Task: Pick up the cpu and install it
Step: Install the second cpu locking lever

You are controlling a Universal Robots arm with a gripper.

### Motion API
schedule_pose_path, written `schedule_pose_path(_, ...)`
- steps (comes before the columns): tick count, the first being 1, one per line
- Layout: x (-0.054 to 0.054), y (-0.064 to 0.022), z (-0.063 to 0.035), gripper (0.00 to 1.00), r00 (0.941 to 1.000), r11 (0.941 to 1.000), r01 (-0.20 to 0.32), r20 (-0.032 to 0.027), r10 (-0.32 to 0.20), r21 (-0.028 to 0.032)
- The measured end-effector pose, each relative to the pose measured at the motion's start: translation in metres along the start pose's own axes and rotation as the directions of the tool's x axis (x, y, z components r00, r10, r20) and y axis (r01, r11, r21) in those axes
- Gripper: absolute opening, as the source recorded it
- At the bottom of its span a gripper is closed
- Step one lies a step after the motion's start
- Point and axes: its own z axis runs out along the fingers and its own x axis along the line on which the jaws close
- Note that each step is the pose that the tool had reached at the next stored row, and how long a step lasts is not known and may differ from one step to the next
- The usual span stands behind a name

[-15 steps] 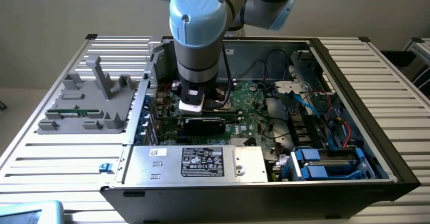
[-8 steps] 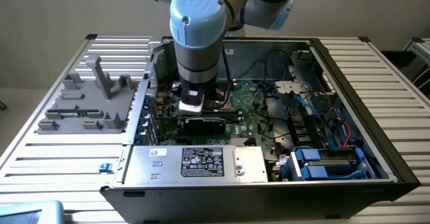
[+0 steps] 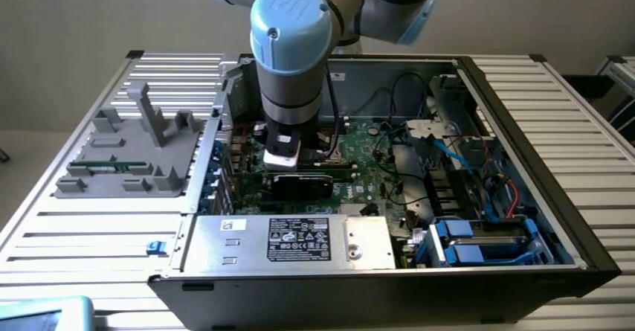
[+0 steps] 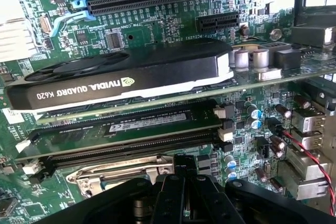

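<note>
My gripper [image 3: 294,160] is down inside the open computer case [image 3: 555,197], just above the motherboard [image 3: 372,171]. In the wrist view its black fingers [image 4: 185,167] are pressed together, shut, with nothing visible between them. They hang over the edge of the dark socket with its metal frame [image 4: 118,174]. The cpu is hidden; I cannot tell whether it lies in the socket under the frame.
A black NVIDIA graphics card [image 4: 126,77] stands beside the memory slots [image 4: 126,135], close to the socket. A red wire [image 4: 310,166] and capacitors lie to one side. Outside the case, at the exterior view's left, a grey fixture [image 3: 129,152] holds a green memory stick [image 3: 104,166].
</note>
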Motion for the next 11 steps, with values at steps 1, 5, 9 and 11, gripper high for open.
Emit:
schedule_pose_path(1, -0.0002, -0.0002, 0.0006, 0.11, 1.0000, 1.0000, 0.000, -0.0001, 0.000, -0.0005)
schedule_pose_path(5, -0.0017, -0.0013, 0.0028, 0.11, 1.0000, 1.0000, 0.000, -0.0002, 0.000, -0.0004)
schedule_pose_path(9, -0.0022, -0.0011, 0.0040, 0.11, 1.0000, 1.0000, 0.000, -0.0002, 0.000, -0.0006)
schedule_pose_path(11, -0.0024, -0.0013, 0.0045, 0.11, 1.0000, 1.0000, 0.000, -0.0001, 0.000, -0.0007)
